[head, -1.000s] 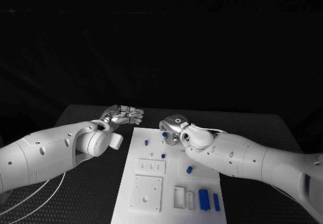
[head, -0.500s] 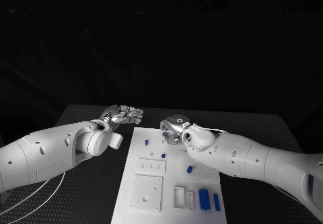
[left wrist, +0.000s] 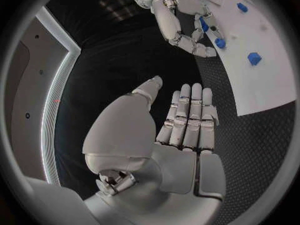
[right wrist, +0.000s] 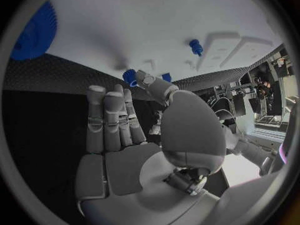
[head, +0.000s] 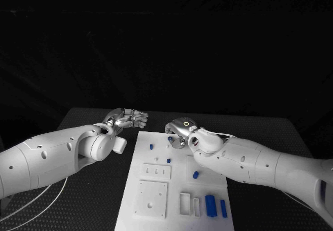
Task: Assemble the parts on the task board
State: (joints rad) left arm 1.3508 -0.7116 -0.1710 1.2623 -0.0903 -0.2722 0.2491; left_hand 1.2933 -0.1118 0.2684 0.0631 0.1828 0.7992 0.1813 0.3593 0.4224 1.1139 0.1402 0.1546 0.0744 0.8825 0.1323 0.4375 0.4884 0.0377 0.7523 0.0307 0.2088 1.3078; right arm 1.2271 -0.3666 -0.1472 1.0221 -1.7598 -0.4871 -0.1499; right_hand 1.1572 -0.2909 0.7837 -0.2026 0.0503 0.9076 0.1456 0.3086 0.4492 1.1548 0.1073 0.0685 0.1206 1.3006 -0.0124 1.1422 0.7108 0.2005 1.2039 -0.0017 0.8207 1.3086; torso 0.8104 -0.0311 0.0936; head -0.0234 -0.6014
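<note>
The task board [head: 156, 202] lies flat in the middle of the black counter [head: 83, 192], long axis running away from the robot. Left hand [head: 127, 118] sits off the board's far left corner, over bare counter; in the left wrist view its fingers [left wrist: 187, 117] lie straight and side by side, thumb apart, nothing in the palm. Right hand [head: 179, 133] is at the far end of the board, palm turned down toward the plate; the right wrist view shows its fingers [right wrist: 111, 120] extended and close together, holding nothing. A small blue part [head: 171, 139] lies on the board touching or just beside the right hand's fingertips; contact cannot be told for sure. A second blue part [head: 150, 146] lies near the board's left edge, a small blue peg [head: 168, 160] stands further in, and another blue part [head: 196, 174] rests near the middle. At the near end, a larger blue block [head: 210, 205] and a slim blue bar [head: 223, 208] lie side by side, next to a rectangular white recess [head: 185, 202].
</note>
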